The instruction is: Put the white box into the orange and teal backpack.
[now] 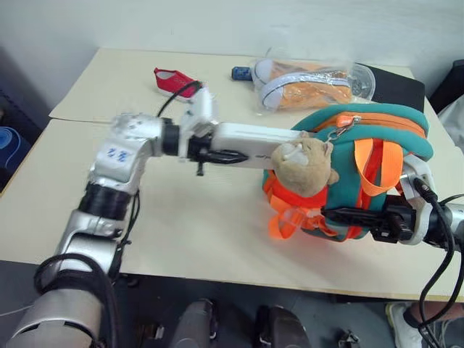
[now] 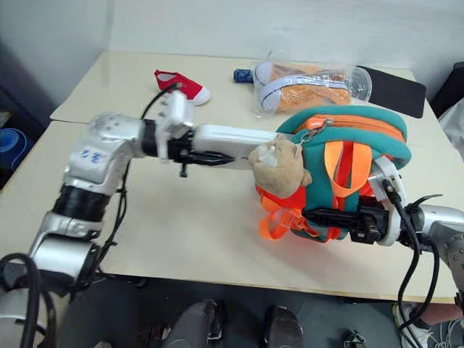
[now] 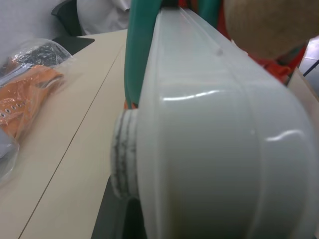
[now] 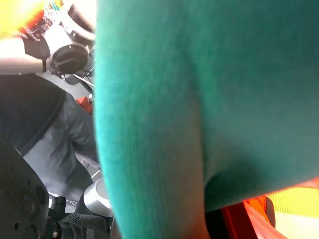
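Clamped in the left gripper [image 1: 226, 155], the white box [image 1: 250, 140] is presented level at the orange and teal backpack [image 1: 366, 170], steadied at the table's near right by the pinched-shut right gripper [image 1: 341, 214], so insertion seems underway, calling for rightward pushing.

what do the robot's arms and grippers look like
Both arms are built of silver-grey metal segments joined by black collars. The left arm carries small blue markings on its rounded forearm shell, and black cables loop along it and over the white wrist block. The left gripper and the right gripper each have two slim black fingers. Black cables also trail from the right wrist.
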You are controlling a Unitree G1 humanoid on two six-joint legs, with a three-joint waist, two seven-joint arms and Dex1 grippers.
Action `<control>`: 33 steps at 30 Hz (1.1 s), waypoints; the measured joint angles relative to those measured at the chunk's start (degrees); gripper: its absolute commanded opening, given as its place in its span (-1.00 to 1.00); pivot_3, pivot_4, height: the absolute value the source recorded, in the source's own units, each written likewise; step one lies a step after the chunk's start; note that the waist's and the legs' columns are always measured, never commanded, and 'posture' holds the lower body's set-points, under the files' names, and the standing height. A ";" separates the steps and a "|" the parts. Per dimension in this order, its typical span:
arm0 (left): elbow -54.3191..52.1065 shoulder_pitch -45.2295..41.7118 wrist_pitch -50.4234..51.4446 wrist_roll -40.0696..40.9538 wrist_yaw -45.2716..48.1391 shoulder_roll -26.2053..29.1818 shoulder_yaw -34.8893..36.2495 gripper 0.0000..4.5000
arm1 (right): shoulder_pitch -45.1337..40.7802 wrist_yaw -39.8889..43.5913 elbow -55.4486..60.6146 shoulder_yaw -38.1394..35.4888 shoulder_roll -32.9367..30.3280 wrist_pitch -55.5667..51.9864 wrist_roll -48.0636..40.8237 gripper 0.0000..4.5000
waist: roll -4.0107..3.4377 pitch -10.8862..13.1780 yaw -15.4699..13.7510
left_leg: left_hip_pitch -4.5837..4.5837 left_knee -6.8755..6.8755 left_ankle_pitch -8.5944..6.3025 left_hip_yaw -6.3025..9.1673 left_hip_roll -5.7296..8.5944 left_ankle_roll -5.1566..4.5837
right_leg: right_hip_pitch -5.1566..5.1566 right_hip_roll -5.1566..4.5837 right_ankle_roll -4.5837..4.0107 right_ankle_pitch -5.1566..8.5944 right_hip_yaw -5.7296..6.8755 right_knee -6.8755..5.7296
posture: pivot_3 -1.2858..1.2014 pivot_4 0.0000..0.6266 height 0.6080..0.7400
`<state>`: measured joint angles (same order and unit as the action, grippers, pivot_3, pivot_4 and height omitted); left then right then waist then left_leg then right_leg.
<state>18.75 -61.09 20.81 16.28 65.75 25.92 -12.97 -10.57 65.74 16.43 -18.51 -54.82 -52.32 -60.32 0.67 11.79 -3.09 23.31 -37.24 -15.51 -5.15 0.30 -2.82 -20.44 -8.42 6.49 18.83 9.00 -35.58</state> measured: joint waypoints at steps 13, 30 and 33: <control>30.22 -12.55 -7.35 -6.09 -5.57 -20.95 -0.19 0.26 | -1.65 -0.28 0.11 0.62 1.02 0.75 0.77 -1.00 | 0.03 0.02 1.15 | 0.12 -0.08 -0.04 -0.07 -0.01 -0.09 | -0.15 -0.09 0.14 -0.08 0.14 0.06 | 0.03 -0.52 1.00; 9.03 2.30 -11.54 3.87 19.51 0.98 11.55 0.89 | -2.80 -4.94 -0.79 1.28 4.53 2.58 3.61 -1.00 | 0.01 0.03 1.37 | 0.31 -0.43 -0.13 0.16 0.04 -0.22 | -0.04 -0.11 0.15 -0.09 -0.05 0.00 | 0.03 -0.52 1.00; 0.09 5.04 -11.41 5.55 15.00 -2.43 12.09 0.89 | -3.04 -5.13 -0.79 2.37 5.17 3.02 3.94 -1.00 | 0.00 0.03 1.37 | 0.66 -0.77 -0.17 0.39 0.04 -0.28 | -0.07 -0.11 0.27 -0.16 0.03 0.03 | 0.03 -0.52 1.00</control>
<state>18.84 -56.04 9.39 21.83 80.74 23.49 -0.89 -13.61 60.61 15.64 -16.14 -49.65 -49.31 -56.38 0.67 11.82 -1.72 23.96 -38.00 -15.68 -4.75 0.34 -3.10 -20.51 -8.53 6.75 18.66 9.02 -35.55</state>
